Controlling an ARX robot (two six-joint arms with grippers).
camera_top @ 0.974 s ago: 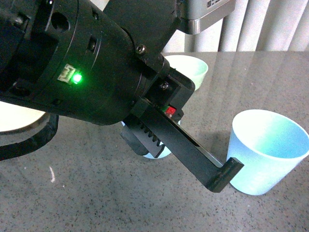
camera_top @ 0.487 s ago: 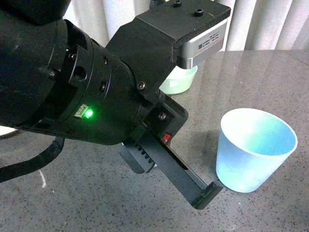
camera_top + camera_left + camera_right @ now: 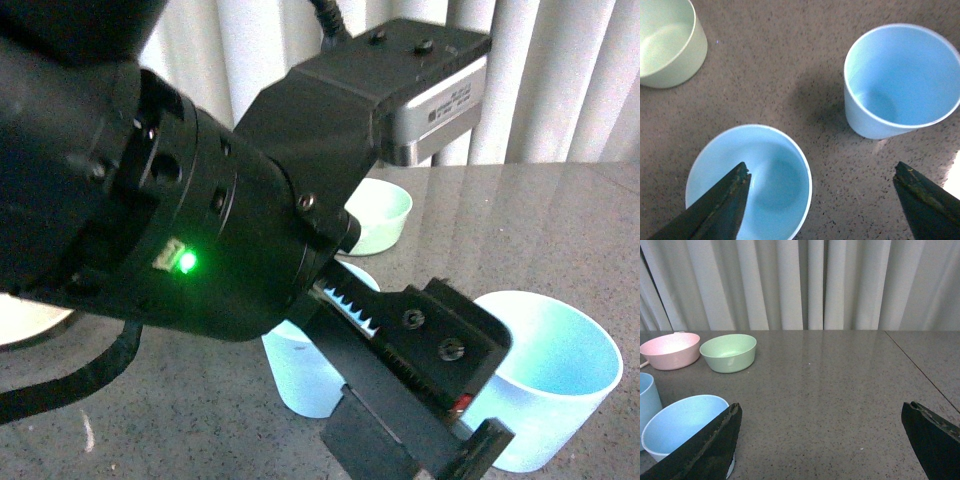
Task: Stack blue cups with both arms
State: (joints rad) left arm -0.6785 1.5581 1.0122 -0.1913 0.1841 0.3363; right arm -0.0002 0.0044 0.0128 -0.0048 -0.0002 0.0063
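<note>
Two light blue cups stand upright on the grey stone table. In the front view one cup (image 3: 548, 385) is at the right, and the other (image 3: 298, 378) is partly hidden behind my black left arm (image 3: 150, 210) with its green light. My left gripper (image 3: 420, 455) is open and empty above the gap between them. In the left wrist view, the gripper (image 3: 821, 170) has one finger (image 3: 722, 200) over the mouth of the nearer cup (image 3: 767, 172). The other cup (image 3: 900, 80) stands apart. My right gripper (image 3: 820, 440) is open and empty, with one finger beside a cup (image 3: 680, 425).
A green bowl (image 3: 385, 215) stands behind the cups, and it also shows in the left wrist view (image 3: 667, 42). The right wrist view shows a pink bowl (image 3: 669, 350) beside the green bowl (image 3: 729, 352), and bare table to the right. White curtains hang behind.
My left arm has swung, and its gripper has turned and now overlaps the right cup's left side in the front view. The cup behind it shows more.
</note>
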